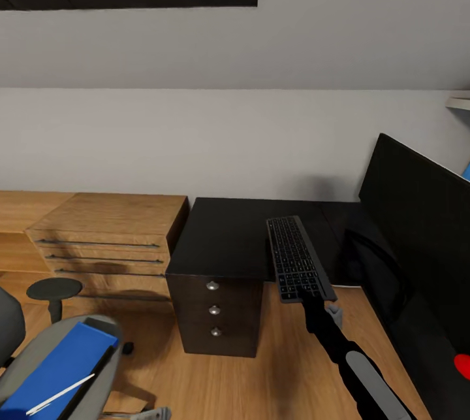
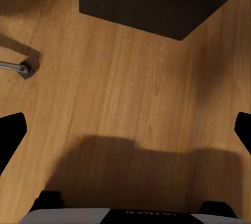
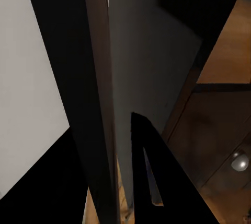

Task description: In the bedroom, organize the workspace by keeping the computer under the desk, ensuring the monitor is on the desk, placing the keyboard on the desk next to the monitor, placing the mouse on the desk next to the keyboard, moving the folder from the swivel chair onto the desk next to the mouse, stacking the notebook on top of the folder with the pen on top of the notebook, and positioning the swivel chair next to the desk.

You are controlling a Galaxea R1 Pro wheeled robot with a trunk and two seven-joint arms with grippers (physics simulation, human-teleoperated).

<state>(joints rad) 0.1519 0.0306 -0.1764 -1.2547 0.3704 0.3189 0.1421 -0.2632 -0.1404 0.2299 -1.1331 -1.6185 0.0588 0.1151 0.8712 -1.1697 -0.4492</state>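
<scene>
1. The keyboard point(image 1: 297, 259) is held by the right gripper point(image 1: 312, 302) at its near short end; the gripper is clamped on that end, with the board seen edge-on between the jaws in the right wrist view.
2. Key relation: the keyboard extends away from the right gripper toward the wall, long axis running front-to-back across the counter point(image 1: 225, 237). Its far part is over the counter top, while the near end overhangs the front edge. Whether it is touching the surface or just above it cannot be told.
3. The monitor point(image 1: 421, 224) is to the right of the keyboard, standing on the counter, with a gap between them. The move is judged as a lowering or sliding toward the monitor, so the right arm is the one placed for it.
4. Right arm pose: it is reached forward and up from the lower right, forearm in line with the keyboard's long axis.
5. The left gripper point(image 2: 125, 130) is spread open, held low and pointed at the wooden floor point(image 2: 130, 78) near the drawer pedestal point(image 1: 215, 315); nothing is held.
6. The folder point(image 1: 55, 368) is still on the swivel chair point(image 1: 39, 348) at lower left, with the pen point(image 1: 62, 394) lying on it. The left arm is judged nearer to those.
</scene>
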